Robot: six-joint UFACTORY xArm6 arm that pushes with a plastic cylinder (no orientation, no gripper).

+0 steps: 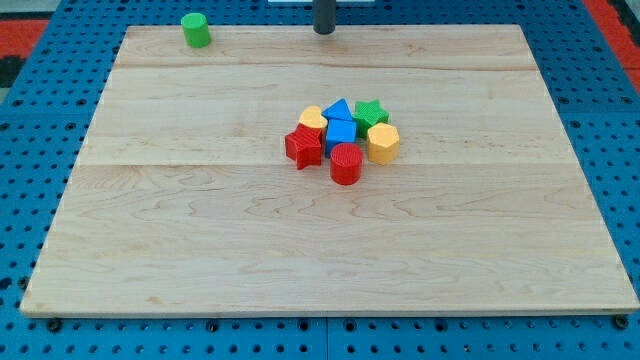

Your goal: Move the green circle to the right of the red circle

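green circle (195,29) at worktop (200,240) top-left corner, well apart from red circle (346,163), which sits at bottom of central cluster; my tip (324,31) top centre

Eight blocks sit on the board: two green, a circle (195,29) and a star (371,112); two red, a circle (346,163) and a star (304,146); two blue, a triangle (339,108) and a cube (340,132); two yellow, a heart (312,118) and a hexagon (382,143).

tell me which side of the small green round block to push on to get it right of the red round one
Set my tip against the green circle's left face. It stands upright near the board's top-left corner, far from the red circle; push toward the view's right, then down, skirting the cluster.
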